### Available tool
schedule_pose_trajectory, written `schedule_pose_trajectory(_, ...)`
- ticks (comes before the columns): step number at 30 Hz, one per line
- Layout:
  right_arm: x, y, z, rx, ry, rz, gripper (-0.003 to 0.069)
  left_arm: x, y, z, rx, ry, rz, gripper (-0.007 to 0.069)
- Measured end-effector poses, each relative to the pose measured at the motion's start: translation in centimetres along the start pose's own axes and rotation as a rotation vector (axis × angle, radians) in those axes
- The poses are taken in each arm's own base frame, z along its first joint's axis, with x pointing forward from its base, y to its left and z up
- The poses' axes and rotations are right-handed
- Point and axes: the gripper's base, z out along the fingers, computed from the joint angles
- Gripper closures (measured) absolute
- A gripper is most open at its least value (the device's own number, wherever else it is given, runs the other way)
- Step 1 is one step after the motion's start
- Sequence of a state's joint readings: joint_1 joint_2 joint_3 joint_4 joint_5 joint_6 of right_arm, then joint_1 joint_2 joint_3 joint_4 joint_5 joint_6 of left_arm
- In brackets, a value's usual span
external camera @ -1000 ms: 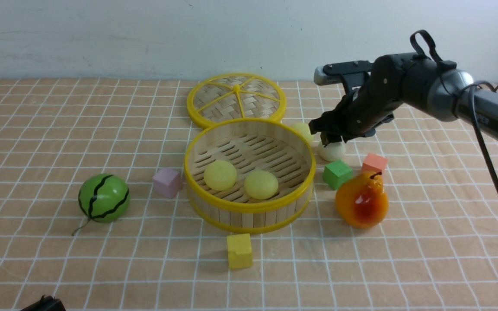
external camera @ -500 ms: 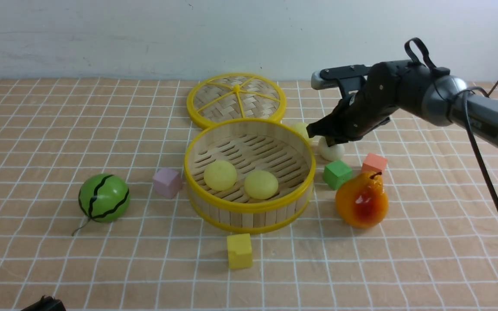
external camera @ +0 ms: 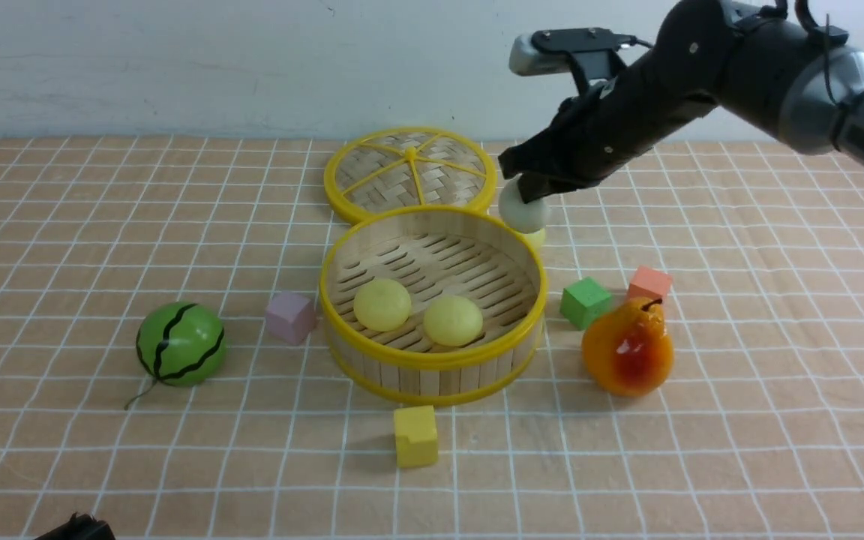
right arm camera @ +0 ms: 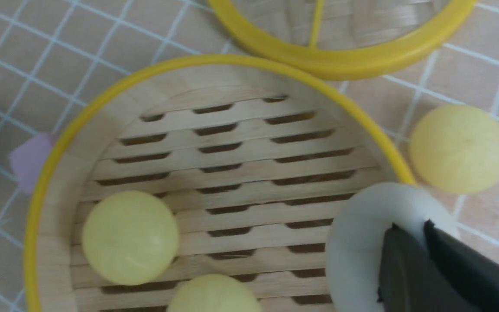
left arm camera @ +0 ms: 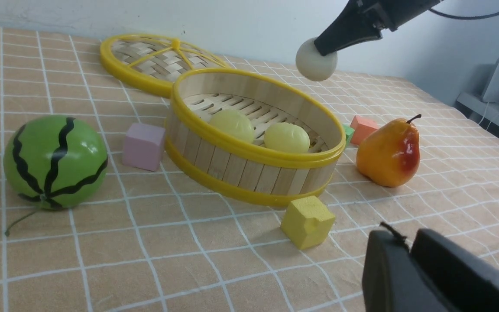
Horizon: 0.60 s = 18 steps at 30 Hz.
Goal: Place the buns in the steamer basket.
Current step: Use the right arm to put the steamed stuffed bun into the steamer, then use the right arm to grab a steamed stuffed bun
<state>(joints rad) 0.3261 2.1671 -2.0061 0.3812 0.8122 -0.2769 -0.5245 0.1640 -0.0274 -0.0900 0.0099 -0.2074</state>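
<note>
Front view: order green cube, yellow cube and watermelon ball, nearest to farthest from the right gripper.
From the right gripper:
1. Green cube, right of the steamer basket.
2. Yellow cube, at its front.
3. Watermelon ball, far left.

Tabletop (external camera: 102, 225), covered in peach cloth with a white grid, carrying nine items directly on its surface. Centre: round bamboo steamer basket (external camera: 432, 375) with yellow rims; flat woven lid (external camera: 409, 176) with yellow spokes just behind it; one pale yellow bun (right arm camera: 459, 149) on the cloth just outside the basket's far right rim. Left of the basket: lilac cube (external camera: 290, 316) just beside it, and striped green watermelon ball (external camera: 180, 343) further out; in front: yellow cube (external camera: 415, 436); to the right: green cube (external camera: 586, 301), salmon cube (external camera: 649, 283), and upright orange-yellow pear (external camera: 628, 349) near both.
</note>
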Motion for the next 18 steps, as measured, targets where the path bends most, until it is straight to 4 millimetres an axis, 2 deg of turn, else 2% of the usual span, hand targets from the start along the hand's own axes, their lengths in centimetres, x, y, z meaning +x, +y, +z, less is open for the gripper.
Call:
schedule_pose_trajectory(3,0.5,0.5,1.4,-0.017,0.015,0.001,0.0641,0.0,0.0,0.0,0.0,0.0,0.0,0.055)
schedule_pose_trajectory(5,1.2,0.6,3.1,-0.021,0.034,0.005,0.0622,0.0,0.0,0.0,0.0,0.0,0.0,0.055)
schedule_pose_trajectory(6,1.3,0.5,3.2,-0.021,0.035,0.006,0.0622,0.0,0.0,0.0,0.0,0.0,0.0,0.055)
schedule_pose_trajectory(7,1.8,0.5,4.4,-0.024,0.049,0.012,0.0596,0.0,0.0,0.0,0.0,0.0,0.0,0.055)
schedule_pose_trajectory(10,2.4,0.4,5.4,-0.027,0.067,0.017,0.055,0.0,0.0,0.0,0.0,0.0,0.0,0.055)
schedule_pose_trajectory(11,2.8,0.4,6.0,-0.027,0.08,0.019,0.0497,0.0,0.0,0.0,0.0,0.0,0.0,0.0549)
schedule_pose_trajectory(14,2.8,0.5,6.1,-0.027,0.078,0.025,0.0386,0.0,0.0,0.0,0.0,0.0,0.0,0.0546)
schedule_pose_trajectory(18,1.8,0.7,4.4,-0.021,0.046,0.012,0.023,0.0,0.0,0.0,0.0,0.0,0.0,0.0543)
